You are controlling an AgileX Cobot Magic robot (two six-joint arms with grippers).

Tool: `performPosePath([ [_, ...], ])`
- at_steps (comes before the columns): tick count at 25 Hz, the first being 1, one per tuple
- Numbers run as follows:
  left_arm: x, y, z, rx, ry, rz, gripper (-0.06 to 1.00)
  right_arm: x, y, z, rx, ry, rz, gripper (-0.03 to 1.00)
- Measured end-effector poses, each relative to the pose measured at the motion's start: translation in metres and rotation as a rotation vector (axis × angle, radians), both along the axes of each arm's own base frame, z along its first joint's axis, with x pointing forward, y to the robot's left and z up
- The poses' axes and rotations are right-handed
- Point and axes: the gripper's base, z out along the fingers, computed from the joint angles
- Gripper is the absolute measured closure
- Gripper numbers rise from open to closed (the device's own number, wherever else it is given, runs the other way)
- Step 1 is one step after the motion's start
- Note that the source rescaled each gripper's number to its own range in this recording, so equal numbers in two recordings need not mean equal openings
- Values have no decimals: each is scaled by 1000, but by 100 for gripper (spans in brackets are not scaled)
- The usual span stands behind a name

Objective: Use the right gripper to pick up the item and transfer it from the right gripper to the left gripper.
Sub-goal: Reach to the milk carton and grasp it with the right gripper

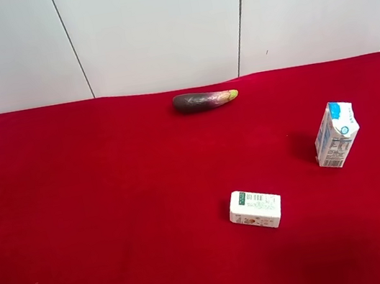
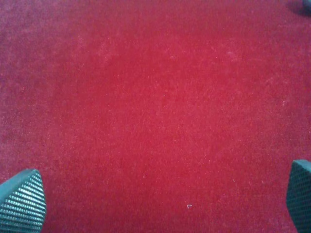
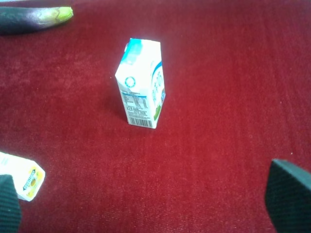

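The item, a tall white drink carton (image 1: 336, 134) with blue print, stands upright on the red cloth at the exterior high view's right. It also shows in the right wrist view (image 3: 141, 83), some way ahead of my right gripper (image 3: 146, 206). That gripper is open and empty, with only its two black fingertips (image 3: 289, 194) in view. My left gripper (image 2: 160, 206) is open and empty over bare red cloth. Neither arm shows in the exterior high view.
A small white-green box (image 1: 256, 209) lies on its side near the middle front; it also shows in the right wrist view (image 3: 22, 174). A purple eggplant (image 1: 203, 100) lies at the back near the white wall; it also shows in the right wrist view (image 3: 34, 18).
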Motion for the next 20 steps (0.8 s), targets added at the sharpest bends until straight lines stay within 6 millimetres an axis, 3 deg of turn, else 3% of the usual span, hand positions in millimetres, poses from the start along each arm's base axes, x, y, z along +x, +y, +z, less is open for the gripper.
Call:
performPosePath([
  [20, 0, 0, 0, 0, 0, 0, -6, 0, 0, 0, 0, 0, 0, -3],
])
